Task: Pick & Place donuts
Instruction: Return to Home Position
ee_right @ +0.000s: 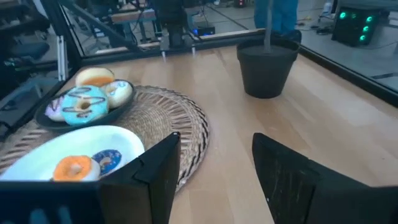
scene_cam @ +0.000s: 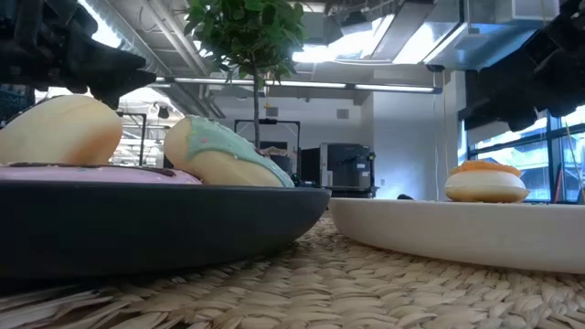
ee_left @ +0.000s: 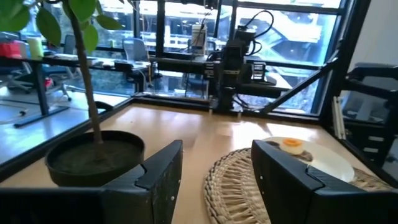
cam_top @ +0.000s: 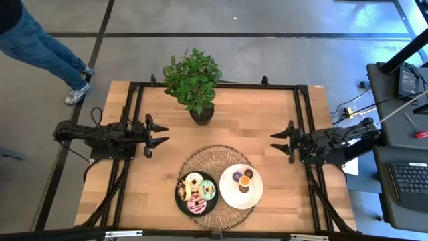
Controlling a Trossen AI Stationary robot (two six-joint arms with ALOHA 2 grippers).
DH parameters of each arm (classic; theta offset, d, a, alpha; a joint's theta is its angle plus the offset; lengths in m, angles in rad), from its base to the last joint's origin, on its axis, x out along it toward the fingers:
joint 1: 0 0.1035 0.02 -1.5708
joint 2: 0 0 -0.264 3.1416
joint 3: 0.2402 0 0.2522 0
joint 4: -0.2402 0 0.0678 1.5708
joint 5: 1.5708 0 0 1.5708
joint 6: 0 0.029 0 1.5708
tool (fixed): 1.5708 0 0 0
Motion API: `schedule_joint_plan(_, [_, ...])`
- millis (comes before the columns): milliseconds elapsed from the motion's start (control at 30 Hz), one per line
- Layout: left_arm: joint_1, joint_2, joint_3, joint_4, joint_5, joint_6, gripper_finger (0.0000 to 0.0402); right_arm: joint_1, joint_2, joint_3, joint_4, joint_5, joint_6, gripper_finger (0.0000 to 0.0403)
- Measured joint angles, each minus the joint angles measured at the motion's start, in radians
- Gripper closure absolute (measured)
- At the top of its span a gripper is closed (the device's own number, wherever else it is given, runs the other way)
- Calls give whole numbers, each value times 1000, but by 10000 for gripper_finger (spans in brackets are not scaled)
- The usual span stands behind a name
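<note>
- The wooden table (cam_top: pixel 267 114) is light brown, with a black frame around its edges.
- A round woven mat (cam_top: pixel 217 155) lies near the front edge, in the middle.
- Two plates sit side by side on the mat and touch each other. These are the black plate (scene_cam: pixel 137 224) and the white plate (cam_top: pixel 229 195).
- The black plate holds the cream donut (cam_top: pixel 193 180), the green donut (cam_top: pixel 208 191) and the pink donut (cam_top: pixel 196 205), all packed close together.
- The white plate holds four little ones: the orange mini (cam_top: pixel 246 179), the purple mini (cam_top: pixel 236 177) and two brown minis (cam_top: pixel 244 189).
- The left side of the black plate is too dark to tell what lies there.
- From table height, the pink donut shows only as a thin strip over the plate's rim, and the purple and brown minis are hidden.
- Farther back, the left gripper (cam_top: pixel 162 133) hangs at the left side of the table. Its fingers are apart and hold nothing.
- The right gripper (cam_top: pixel 274 142) hangs at the right side, facing it. Its fingers are apart too, with nothing in them.
- Both grippers are well away from the plates.
- A potted plant (cam_top: pixel 194 80) stands at the back of the table, between the arms.
- Past the table is a grey floor (cam_top: pixel 301 47) with dark lines.
- A person's legs (cam_top: pixel 40 47) in blue jeans are at the far left, cut off by the picture's edge.
- A keyboard (cam_top: pixel 408 184) sits on a desk at the right.
- Big windows (ee_left: pixel 124 25) line the room.
</note>
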Motion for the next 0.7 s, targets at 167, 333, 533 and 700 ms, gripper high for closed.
schedule_joint_plan(167, [23,2,0,0,0,9,213,0,-2,0,29,2,-13,202])
schedule_joint_plan(333, [36,5,0,0,-7,9,214,0,-1,-19,118,-1,-31,202])
schedule_joint_plan(533, [42,5,0,0,-8,9,214,-1,-1,-38,192,-68,-52,202])
schedule_joint_plan(700, [42,5,0,0,-12,9,213,-1,-1,-88,348,-194,-98,202])
